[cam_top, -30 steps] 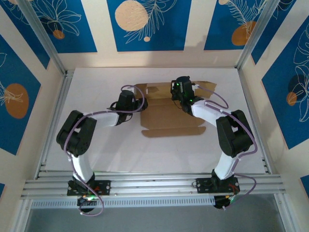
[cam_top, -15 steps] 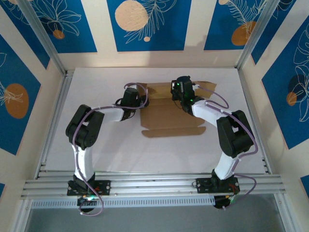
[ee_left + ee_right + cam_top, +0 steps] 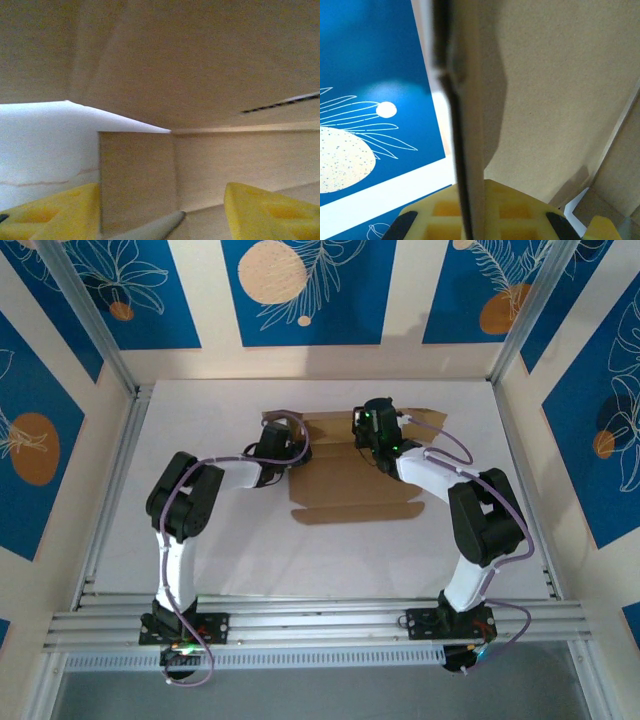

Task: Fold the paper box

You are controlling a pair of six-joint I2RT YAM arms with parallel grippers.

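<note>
Top external view: one paper box [image 3: 352,485], a brown cardboard sheet, lies mid-desk [image 3: 190,540], and two arms reach over its far part. The left pincer [image 3: 272,445] is at the sheet's far left corner. In the left wrist view its two yellow pads [image 3: 55,215] stand wide apart, with cardboard ahead and above. The right pincer [image 3: 372,425] is at the far edge. In the right wrist view it is clamped on a raised flap edge.
</note>
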